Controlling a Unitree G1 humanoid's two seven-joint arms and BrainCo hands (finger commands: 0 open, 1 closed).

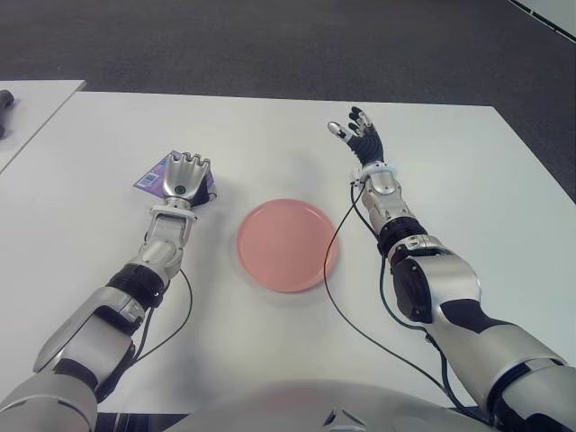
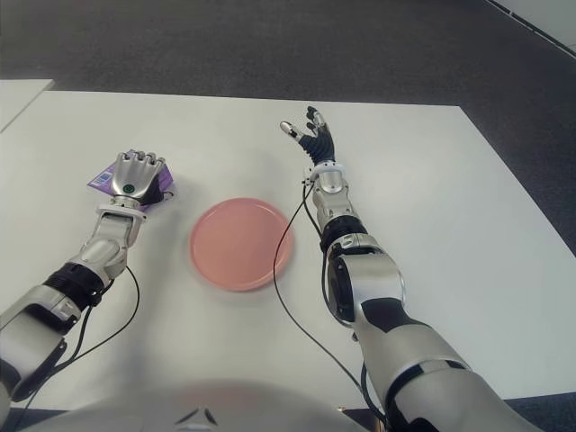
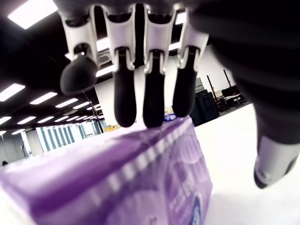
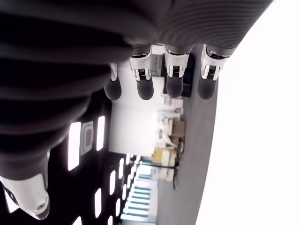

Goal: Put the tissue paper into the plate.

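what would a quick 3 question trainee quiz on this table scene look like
1. True or false: the purple plastic-wrapped tissue pack already lies in the round pink plate.
2. Which robot hand is over the tissue pack? A) left robot hand B) right robot hand C) neither
3. Fill in: the right robot hand is raised over the white table, fingers spread, holding ____.

Key: 1 false, the pack lies on the table to the plate's left. 2 A, and the left wrist view shows its fingers closed over the pack. 3 nothing.
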